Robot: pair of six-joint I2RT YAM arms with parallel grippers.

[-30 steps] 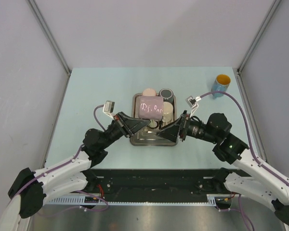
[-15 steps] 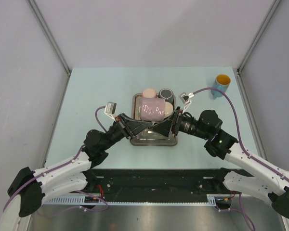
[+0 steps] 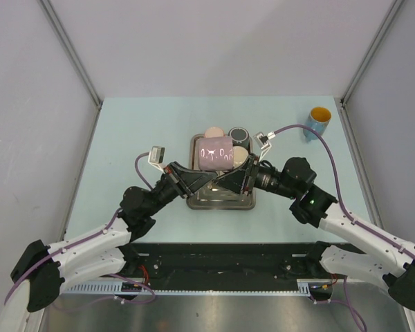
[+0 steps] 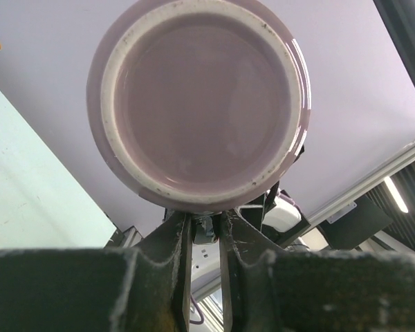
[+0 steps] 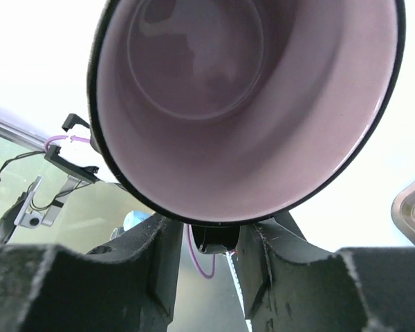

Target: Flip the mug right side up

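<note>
Holding: your left gripper point(image 3: 207, 178) has its fingers point(image 4: 171, 238) nearly together under the mug point(image 3: 216, 153), likely pinching it low down, though the contact is hidden.
Right gripper point(image 3: 229, 178): fingers point(image 5: 259, 252) apart below the rim; you cannot tell whether they grip.
Mug: on its side, aloft over the tray point(image 3: 221, 203), mouth facing right.
Progress: off the tray but sideways; tipping upright and setting down remain.
Room: cups point(image 3: 238, 133) crowd the tray's far end; the table point(image 3: 138, 131) offers more space on either side.
</note>
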